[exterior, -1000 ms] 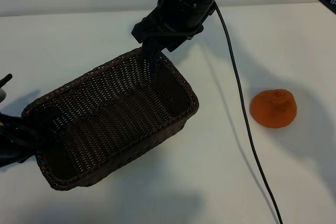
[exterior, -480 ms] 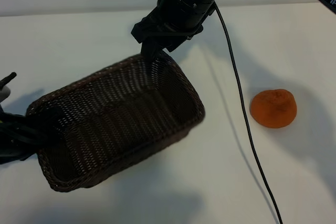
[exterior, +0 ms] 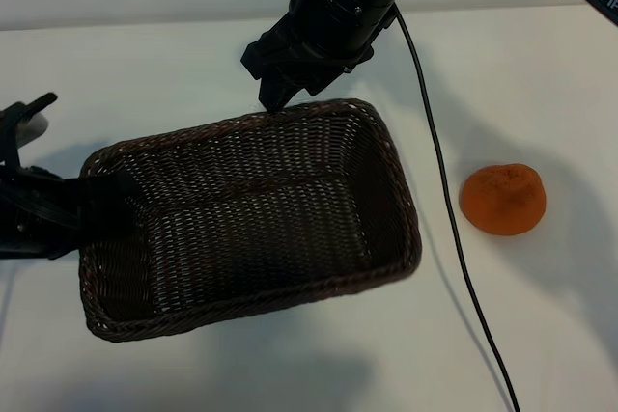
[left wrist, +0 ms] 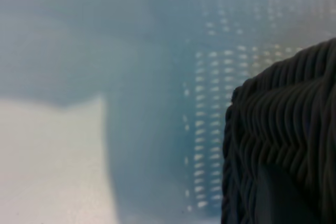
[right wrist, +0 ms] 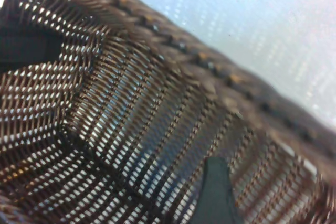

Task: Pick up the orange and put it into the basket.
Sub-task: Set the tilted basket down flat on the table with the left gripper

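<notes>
The basket [exterior: 251,219] now sits swung round from where it was a second ago: its long side lies nearly level across the exterior view instead of slanting, and its right-hand end reaches closer to the orange [exterior: 502,199]. Its opening faces up more squarely, showing more of the woven floor. The left gripper [exterior: 92,207], clamped on the basket's left rim, sits higher and farther in from the view's left edge than before. The basket's far rim has slid rightward under the right gripper [exterior: 275,98].
</notes>
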{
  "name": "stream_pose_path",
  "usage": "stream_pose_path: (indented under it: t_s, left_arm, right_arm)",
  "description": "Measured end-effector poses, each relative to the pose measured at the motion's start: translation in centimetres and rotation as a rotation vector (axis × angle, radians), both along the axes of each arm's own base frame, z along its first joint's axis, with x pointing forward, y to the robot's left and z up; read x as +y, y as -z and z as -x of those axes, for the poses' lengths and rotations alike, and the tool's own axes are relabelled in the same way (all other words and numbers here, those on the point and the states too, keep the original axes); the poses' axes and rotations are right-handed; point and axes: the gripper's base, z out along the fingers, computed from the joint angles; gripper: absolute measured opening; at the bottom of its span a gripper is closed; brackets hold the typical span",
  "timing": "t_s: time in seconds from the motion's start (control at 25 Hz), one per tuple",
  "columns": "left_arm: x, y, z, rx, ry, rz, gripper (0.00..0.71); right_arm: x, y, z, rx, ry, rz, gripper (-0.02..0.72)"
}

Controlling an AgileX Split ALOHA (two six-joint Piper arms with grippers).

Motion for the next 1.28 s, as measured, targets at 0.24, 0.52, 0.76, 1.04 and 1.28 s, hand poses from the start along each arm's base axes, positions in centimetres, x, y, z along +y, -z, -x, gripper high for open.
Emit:
stream_pose_path:
  t_s: [0.24,0.52,0.76,1.04,1.28]
  left_arm:
    - [0.5,-0.5,-0.2,0.005,0.040,-0.033,0.150]
    - [2.8,-1.3,-1.3,-0.027,0.092,-0.106,0.150]
    - [3.0,-2.0,-5.7,-0.019,0.131,-0.095,0.150]
    - [3.0,-0.9,-9.5,-0.005,0.133,-0.058,0.150]
    - [2.1,0.4,-11.8,-0.012,0.163,-0.010,0.150]
  right_arm:
    - [0.0,0.0,0.0,0.000,0.000,0.000,0.520]
    - [0.0,0.0,0.0,0.000,0.000,-0.001,0.520]
    - [0.0,0.0,0.0,0.000,0.000,-0.001,0.520]
    - [0.0,0.0,0.0,0.000,0.000,-0.001,0.521]
    - [0.0,0.0,0.0,0.000,0.000,-0.001,0.521]
